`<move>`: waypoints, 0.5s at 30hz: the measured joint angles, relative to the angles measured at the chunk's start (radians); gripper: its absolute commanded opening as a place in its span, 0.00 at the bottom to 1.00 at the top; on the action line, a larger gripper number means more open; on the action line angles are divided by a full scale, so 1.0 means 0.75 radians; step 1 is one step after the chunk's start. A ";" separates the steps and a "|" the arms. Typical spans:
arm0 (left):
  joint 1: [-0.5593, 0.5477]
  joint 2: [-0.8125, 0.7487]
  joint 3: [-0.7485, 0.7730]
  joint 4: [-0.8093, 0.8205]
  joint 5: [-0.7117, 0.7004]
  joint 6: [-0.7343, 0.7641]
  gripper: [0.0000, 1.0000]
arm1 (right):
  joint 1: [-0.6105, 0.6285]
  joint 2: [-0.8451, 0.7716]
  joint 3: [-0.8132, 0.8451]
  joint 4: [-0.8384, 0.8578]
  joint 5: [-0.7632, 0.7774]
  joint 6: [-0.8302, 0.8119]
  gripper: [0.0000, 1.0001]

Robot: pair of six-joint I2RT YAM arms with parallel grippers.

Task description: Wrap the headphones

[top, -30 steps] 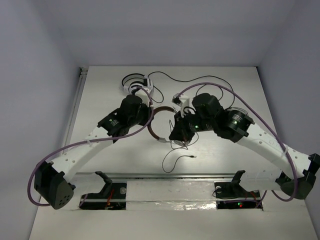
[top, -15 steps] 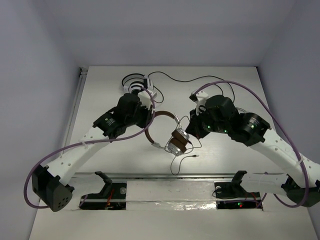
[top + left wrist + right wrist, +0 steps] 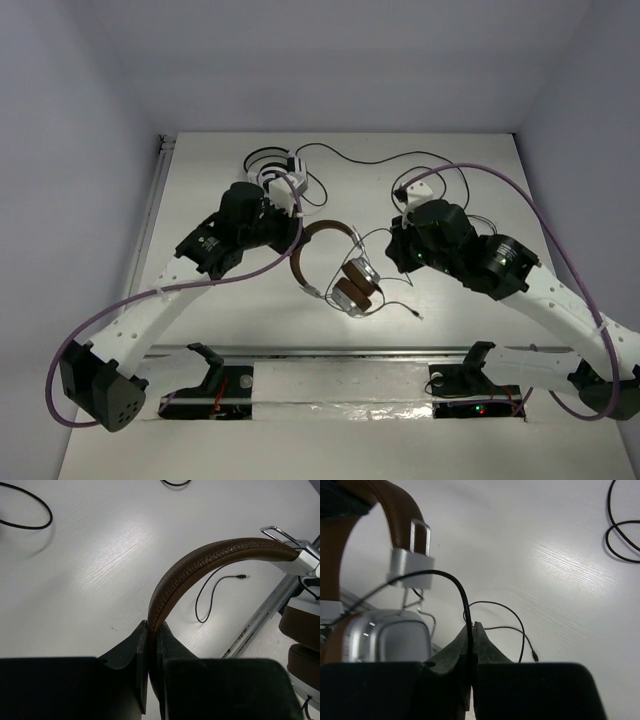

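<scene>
The left gripper (image 3: 152, 629) was clenched on the brown headband (image 3: 200, 562) of the headphones (image 3: 322, 232), and the right gripper (image 3: 472, 627) pinched their thin dark cable (image 3: 462, 592). The headphones were between the two arms, over the middle of the table (image 3: 450, 160), with the ear cups (image 3: 356, 288) toward its near edge.

Off-task items on your table

At the far left of your white table (image 3: 200, 165) lies a pair of white-and-black headphones (image 3: 275, 168), resting on the surface. Their black cable (image 3: 360, 164) trails rightward across the far half in loose curves. You have a metal rail (image 3: 330, 350) running along the near edge, and a crinkled silver strip (image 3: 340, 410) just nearer than it. Plain grey walls (image 3: 80, 120) close in your workspace on the left, far and right sides.
</scene>
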 measured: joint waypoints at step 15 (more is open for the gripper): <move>0.160 0.001 -0.007 0.136 0.292 -0.131 0.00 | -0.051 -0.167 -0.467 0.508 0.055 0.122 0.21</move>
